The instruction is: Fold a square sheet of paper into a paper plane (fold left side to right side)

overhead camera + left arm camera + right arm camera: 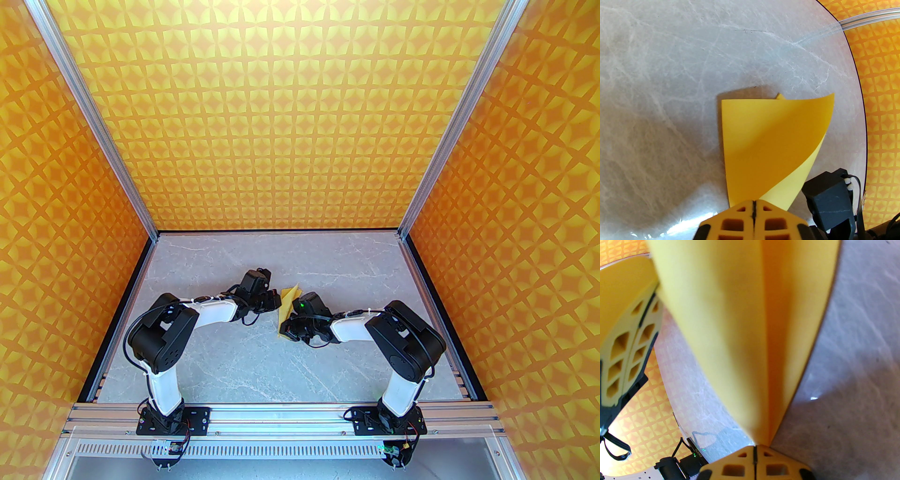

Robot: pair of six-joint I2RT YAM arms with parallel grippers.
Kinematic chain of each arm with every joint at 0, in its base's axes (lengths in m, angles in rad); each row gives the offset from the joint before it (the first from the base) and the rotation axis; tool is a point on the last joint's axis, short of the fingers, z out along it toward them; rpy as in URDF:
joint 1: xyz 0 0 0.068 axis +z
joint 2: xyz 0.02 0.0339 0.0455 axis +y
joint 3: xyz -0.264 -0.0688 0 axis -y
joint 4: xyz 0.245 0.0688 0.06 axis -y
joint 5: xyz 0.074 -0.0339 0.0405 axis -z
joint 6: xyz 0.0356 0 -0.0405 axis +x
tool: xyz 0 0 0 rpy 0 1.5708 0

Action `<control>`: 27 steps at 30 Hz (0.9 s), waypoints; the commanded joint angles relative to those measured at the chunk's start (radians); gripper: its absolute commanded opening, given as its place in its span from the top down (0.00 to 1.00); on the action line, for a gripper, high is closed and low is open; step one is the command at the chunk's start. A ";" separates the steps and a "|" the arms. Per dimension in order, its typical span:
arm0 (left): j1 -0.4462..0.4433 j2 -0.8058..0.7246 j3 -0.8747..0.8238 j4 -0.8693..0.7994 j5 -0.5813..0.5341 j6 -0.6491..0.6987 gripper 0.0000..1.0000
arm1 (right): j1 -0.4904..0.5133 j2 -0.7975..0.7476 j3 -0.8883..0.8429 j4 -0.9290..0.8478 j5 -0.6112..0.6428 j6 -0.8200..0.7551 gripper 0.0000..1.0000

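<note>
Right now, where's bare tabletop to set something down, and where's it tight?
Free: far strip of table under the back wall, and the near patch between left arm and right arm, up to the front rail. Crowded: centre, where the left tool and right tool pinch the sheet of paper.

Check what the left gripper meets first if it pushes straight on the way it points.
The left gripper is shut on the yellow sheet of paper, which bows up right ahead of it, so that comes first. Beyond it, probably the marble tabletop; depth is unclear.
</note>
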 commanded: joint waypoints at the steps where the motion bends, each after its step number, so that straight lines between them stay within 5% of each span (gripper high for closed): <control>1: 0.007 0.019 0.028 -0.021 0.010 0.030 1.00 | -0.001 0.028 0.007 -0.055 0.015 -0.023 0.94; 27: 0.008 0.082 0.028 0.026 0.019 0.003 1.00 | -0.001 0.021 0.013 -0.071 0.027 -0.026 0.89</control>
